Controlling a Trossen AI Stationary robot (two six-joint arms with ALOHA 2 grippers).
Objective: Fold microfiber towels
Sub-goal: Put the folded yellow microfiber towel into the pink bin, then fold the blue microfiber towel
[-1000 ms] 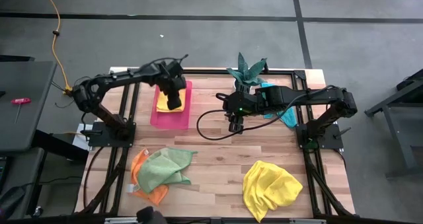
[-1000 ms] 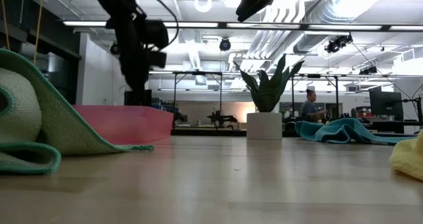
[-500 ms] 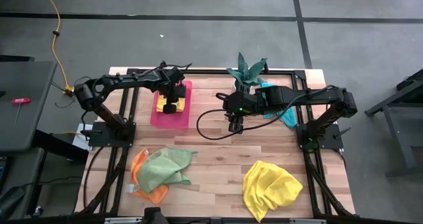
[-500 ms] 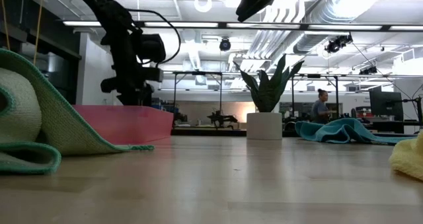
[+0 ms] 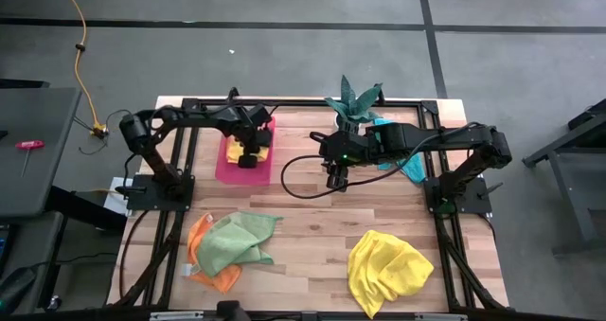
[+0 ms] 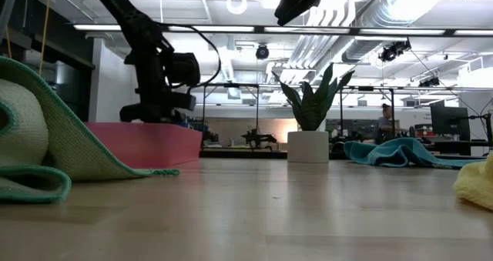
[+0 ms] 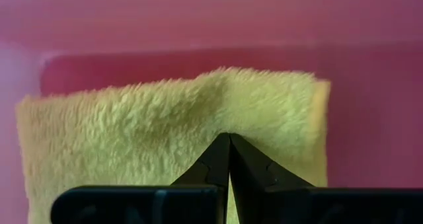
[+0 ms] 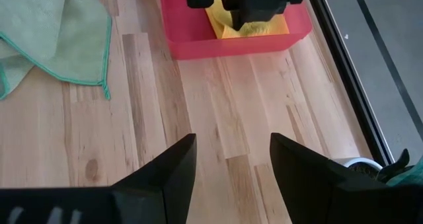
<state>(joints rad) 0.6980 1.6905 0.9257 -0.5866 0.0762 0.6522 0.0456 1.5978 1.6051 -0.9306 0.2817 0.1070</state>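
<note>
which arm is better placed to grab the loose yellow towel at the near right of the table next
Right, probably. The right gripper hangs open over bare wood at mid-table, on the same side as the crumpled yellow microfiber towel. The left gripper is shut, down in the pink rectangular tray on the folded yellow towel.

Orange towel [image 5: 202, 257] mostly hidden under light green towel [image 5: 233, 241]; teal towel [image 5: 409, 162] partly under right arm.

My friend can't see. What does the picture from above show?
The left claw sits closed over a folded yellow towel in a pink tray. The right claw waits open mid-table, with green, orange, teal and another yellow towel lying unfolded.
</note>
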